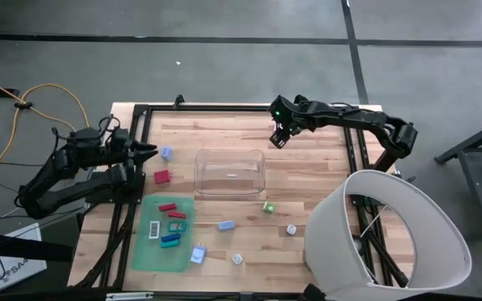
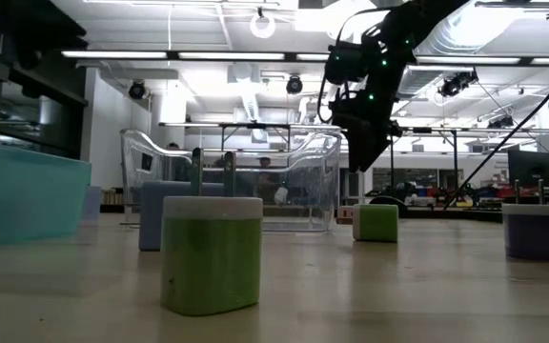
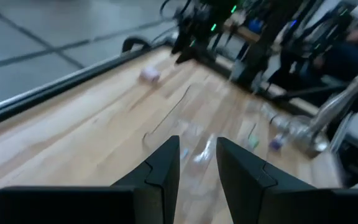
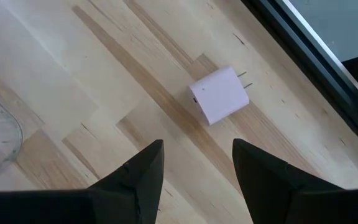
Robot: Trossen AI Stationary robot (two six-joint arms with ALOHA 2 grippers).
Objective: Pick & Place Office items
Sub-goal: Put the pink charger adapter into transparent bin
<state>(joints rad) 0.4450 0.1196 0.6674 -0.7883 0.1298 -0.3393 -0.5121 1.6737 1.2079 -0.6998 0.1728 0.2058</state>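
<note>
Office items lie scattered over the wooden desk, most of them toward its near half. Several sit in the green bin: a red piece, a teal piece, a blue piece and a white flat piece. Outside the green bin, a red block and a small blue piece lie close to the left claw, and a green cube sits just in front of the clear bin, which stands near the middle of the desk.

At the far edge, the right claw hangs above the desk with its fingers apart and nothing between them. Just ahead of it lies a white plug-like block with two small prongs, untouched.

The left claw moves above the desk's left edge, fingers set a little apart and empty.
</note>
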